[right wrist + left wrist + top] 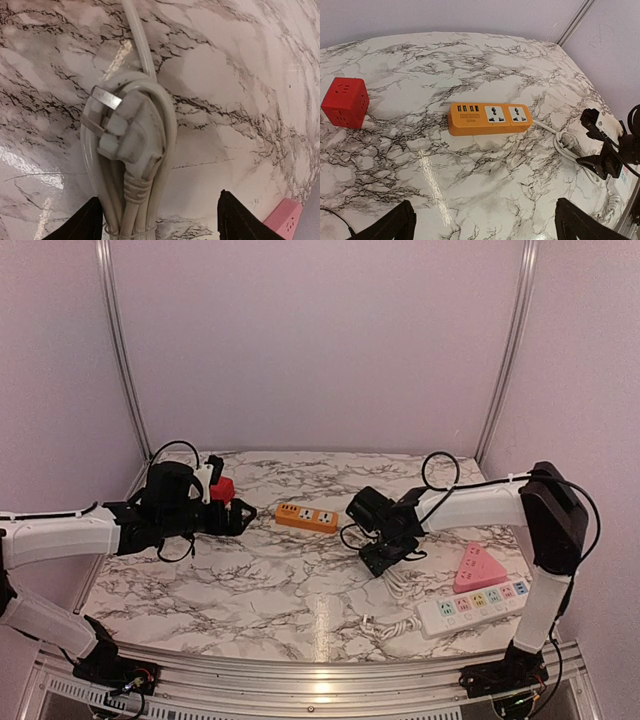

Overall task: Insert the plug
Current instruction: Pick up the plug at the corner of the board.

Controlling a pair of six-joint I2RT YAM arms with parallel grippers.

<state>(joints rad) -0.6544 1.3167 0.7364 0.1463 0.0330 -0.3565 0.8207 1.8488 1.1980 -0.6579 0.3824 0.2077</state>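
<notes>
1. Pale panels close off the back and both sides of the marble-veined table (250, 580). The widest open floor is the glossy middle, between my two arms.
2. The left gripper (484, 202) hangs over the left side, jaws spread wide and empty. Bare tabletop lies between it and the orange power strip (489, 118).
3. That strip is a smooth rectangular block with two sockets and a row of small ports. A red cube socket (345, 102) sits well off beside it.
4. The right gripper (159, 197) hovers low over the plug (132, 135), jaws parted and gripping nothing. One finger is just beside the cord, the other well clear.
5. The plug is white moulded plastic with flat metal prongs, lying tilted on its looped white cord (165, 115).
6. The right edge is crowded: a pink triangular socket (478, 567) and a white power strip (472, 606).
</notes>
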